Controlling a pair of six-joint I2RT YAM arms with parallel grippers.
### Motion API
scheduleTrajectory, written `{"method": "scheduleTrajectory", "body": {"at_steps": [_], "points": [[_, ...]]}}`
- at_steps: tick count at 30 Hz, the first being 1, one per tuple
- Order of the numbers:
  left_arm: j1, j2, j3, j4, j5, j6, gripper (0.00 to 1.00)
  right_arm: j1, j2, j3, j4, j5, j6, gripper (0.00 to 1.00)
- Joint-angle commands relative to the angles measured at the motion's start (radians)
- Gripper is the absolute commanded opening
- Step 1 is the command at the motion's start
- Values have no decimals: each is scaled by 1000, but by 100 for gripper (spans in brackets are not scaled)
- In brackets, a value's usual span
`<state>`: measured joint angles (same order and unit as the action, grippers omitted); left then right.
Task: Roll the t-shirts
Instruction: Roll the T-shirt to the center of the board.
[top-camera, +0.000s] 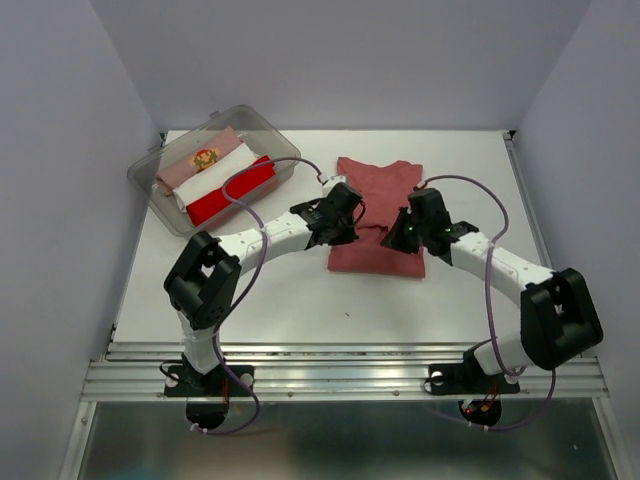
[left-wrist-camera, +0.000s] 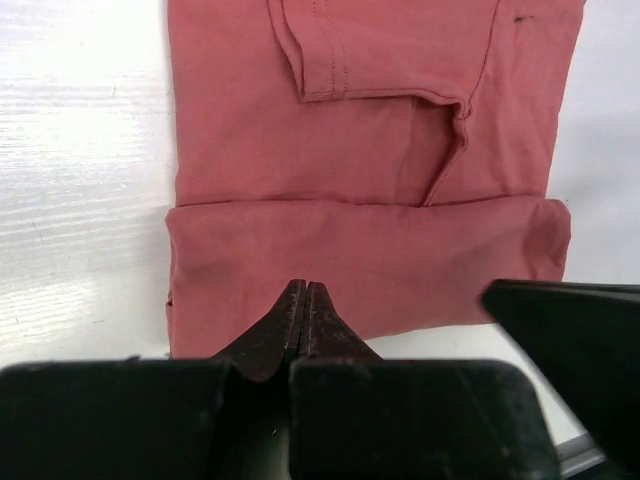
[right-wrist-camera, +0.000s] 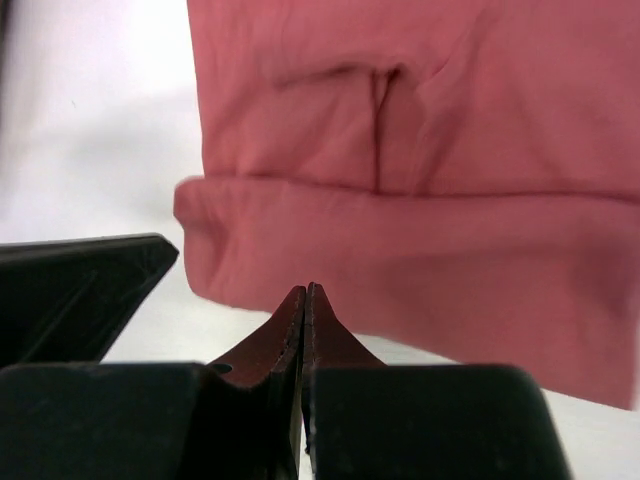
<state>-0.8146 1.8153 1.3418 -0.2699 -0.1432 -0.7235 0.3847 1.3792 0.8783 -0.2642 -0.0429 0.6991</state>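
A clear plastic bin (top-camera: 145, 178) sits at the far left corner of the tabletop (top-camera: 300, 300). Three cloth bundles lie in it side by side: a pale pink t-shirt (top-camera: 205, 157) with a yellow-red print, a white one (top-camera: 222, 172) in the middle, and a bright red one (top-camera: 232, 193) nearest the arms.

Well apart from the bin, the brick-red t-shirt (top-camera: 378, 195) lies flat at the middle of the tabletop. Its sleeves are folded in and its near end is turned over into a single low band (left-wrist-camera: 400, 270).

The left pincer (left-wrist-camera: 305, 290) is clenched, with its tips over the far part of that band. The right pincer (right-wrist-camera: 305, 292) is clenched the same way near the band's middle. I cannot tell whether cloth is nipped between either pair of fingers
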Motion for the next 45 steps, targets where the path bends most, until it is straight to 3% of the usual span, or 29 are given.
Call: {"method": "scheduleTrajectory", "body": {"at_steps": [1, 8, 18, 23, 34, 42, 45], "points": [[17, -30, 14, -12, 4, -16, 0, 43, 107, -1, 98, -34, 60, 1], [34, -91, -84, 14, 14, -33, 0, 43, 274, -2, 132, 20, 37, 1], [-1, -39, -38, 54, 90, -4, 0, 7, 14, 34, -16, 138, -27, 1], [5, 9, -16, 38, 54, -10, 0, -35, 7, -25, -32, 141, -44, 1], [32, 105, -167, 120, 2, -44, 0, -64, 153, -164, 45, 143, -56, 1], [61, -14, -173, 104, -78, -11, 0, -73, -46, -87, -38, 218, -75, 1], [87, -22, -171, 106, -84, 1, 0, -73, -48, -61, -56, 241, -84, 1]]}}
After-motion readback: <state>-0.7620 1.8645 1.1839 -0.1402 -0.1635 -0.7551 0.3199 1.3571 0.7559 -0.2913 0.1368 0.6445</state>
